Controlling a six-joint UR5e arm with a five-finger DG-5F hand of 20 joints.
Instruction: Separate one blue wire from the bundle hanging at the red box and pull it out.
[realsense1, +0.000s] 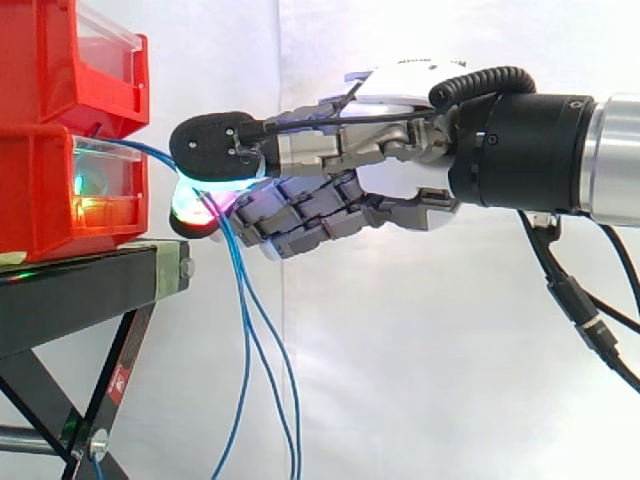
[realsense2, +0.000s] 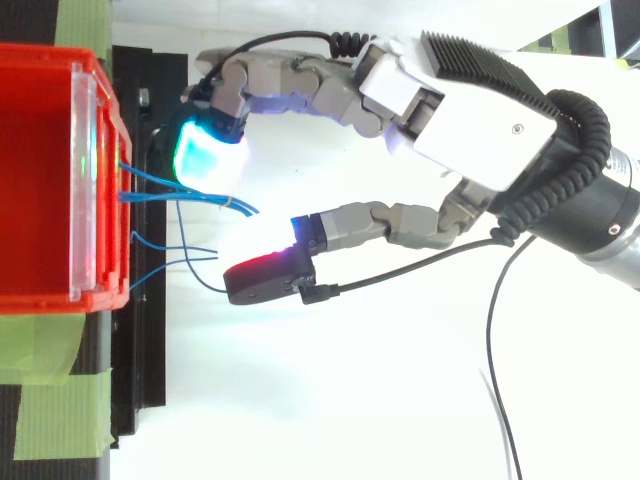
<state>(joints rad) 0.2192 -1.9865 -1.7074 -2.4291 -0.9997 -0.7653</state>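
Several thin blue wires (realsense2: 175, 198) come out of the front of the lower red bin (realsense1: 40, 190) and hang down past the black stand (realsense1: 245, 330). My hand (realsense1: 400, 140) reaches in from the right, level with that bin's front. In the top view one fingertip (realsense2: 205, 155), glowing cyan, lies over the upper wires close to the bin (realsense2: 40, 180). The thumb pad (realsense2: 262, 278), glowing red, sits beside the lower wires, and one wire's loop touches it. The two pads stand apart, with wires in the gap between them. The other fingers reach forward, lower down.
A second red bin (realsense1: 60, 60) is stacked on the lower one. Both rest on a black stand (realsense1: 80, 290) with slanted legs. Green tape (realsense2: 60, 390) holds the bin's base to the stand. A white curtain hangs behind.
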